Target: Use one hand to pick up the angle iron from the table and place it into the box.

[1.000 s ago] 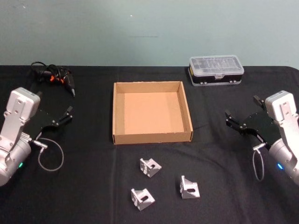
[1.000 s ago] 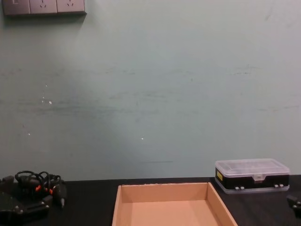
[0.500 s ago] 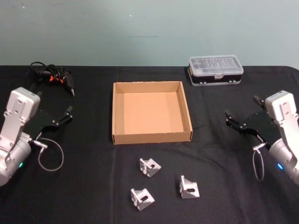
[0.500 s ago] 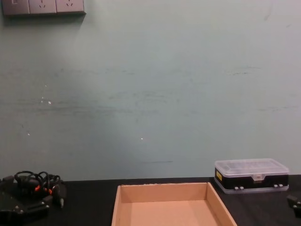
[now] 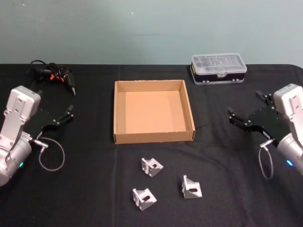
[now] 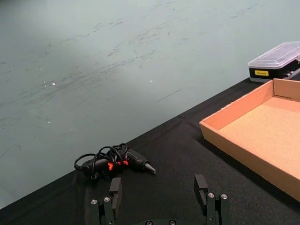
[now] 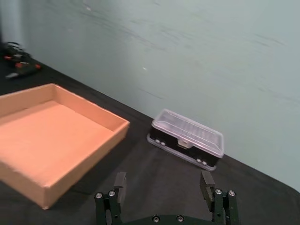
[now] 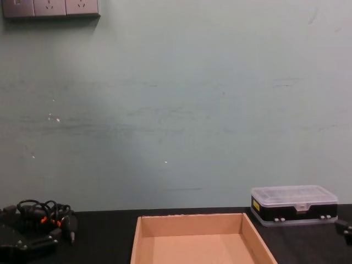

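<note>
Three silver angle irons lie on the black table point(image 5: 85, 198) near its front edge: one point(image 5: 151, 167) closest to the box, one point(image 5: 144, 198) at the front, one point(image 5: 191, 187) to the right. The empty brown cardboard box point(image 5: 154, 138) sits just behind them, its inside point(image 6: 262, 140) also seen from the left wrist and its wall point(image 7: 70, 183) from the right wrist. My left gripper point(image 5: 64, 117) hovers open at the table's left, well away from the irons, fingers spread point(image 6: 158, 190). My right gripper point(image 5: 244, 106) hovers open at the right point(image 7: 163, 183), holding nothing.
A clear-lidded plastic case point(image 5: 218, 69) with a black base stands behind the box to the right. A tangle of black cables with orange bits point(image 5: 52, 75) lies at the back left. A green wall point(image 8: 176, 110) rises behind the table.
My right gripper has risen a little and shifted slightly toward the back. The left arm and the angle irons have stayed where they were.
</note>
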Robot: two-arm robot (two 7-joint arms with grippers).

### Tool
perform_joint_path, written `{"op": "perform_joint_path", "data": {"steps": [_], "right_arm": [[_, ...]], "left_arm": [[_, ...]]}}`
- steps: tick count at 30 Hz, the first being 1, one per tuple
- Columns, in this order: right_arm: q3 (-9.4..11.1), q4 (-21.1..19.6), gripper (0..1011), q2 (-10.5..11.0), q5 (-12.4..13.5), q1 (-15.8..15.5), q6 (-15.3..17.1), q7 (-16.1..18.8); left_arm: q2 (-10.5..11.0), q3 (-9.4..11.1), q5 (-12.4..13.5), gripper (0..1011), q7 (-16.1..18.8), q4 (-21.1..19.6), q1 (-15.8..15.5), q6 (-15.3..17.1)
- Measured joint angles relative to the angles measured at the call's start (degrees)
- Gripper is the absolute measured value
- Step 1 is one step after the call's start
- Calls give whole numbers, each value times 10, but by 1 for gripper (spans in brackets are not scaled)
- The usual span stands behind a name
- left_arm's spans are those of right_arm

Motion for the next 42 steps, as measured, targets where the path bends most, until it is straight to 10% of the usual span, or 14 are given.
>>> {"op": "perform_joint_path", "data": {"steps": [22, 33, 42], "right_arm": [[64, -194, 1003, 165, 123, -39, 99, 271], [-14, -195, 1003, 193, 128, 43, 155, 445], [-76, -165, 1003, 183, 103, 96, 182, 508]], "left_arm": [[0, 0, 0, 1011, 0, 0, 0, 0], [0, 0, 0, 1011, 0, 0, 0, 0], [0, 0, 0, 1011, 0, 0, 0, 0]]}}
